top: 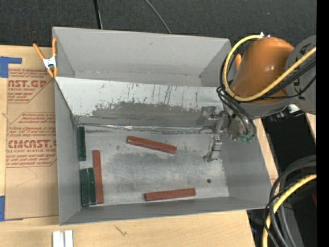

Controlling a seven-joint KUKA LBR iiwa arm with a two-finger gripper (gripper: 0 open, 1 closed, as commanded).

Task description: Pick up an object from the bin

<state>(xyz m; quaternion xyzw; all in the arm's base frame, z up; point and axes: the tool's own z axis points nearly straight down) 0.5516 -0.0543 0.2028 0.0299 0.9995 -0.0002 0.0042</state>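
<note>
My gripper hangs at the right side of the bin, over bare floor near the right wall. Nothing shows in it. Nearest to it is a red-brown bar, lying slightly slanted in the middle of the bin, to the gripper's left and apart from it. A second red-brown bar lies near the front wall, below and left of the gripper.
Along the left wall a third red-brown bar lies lengthwise beside dark green bars, with another green bar above them. The arm with its orange cover and yellow cables overhangs the bin's right rim.
</note>
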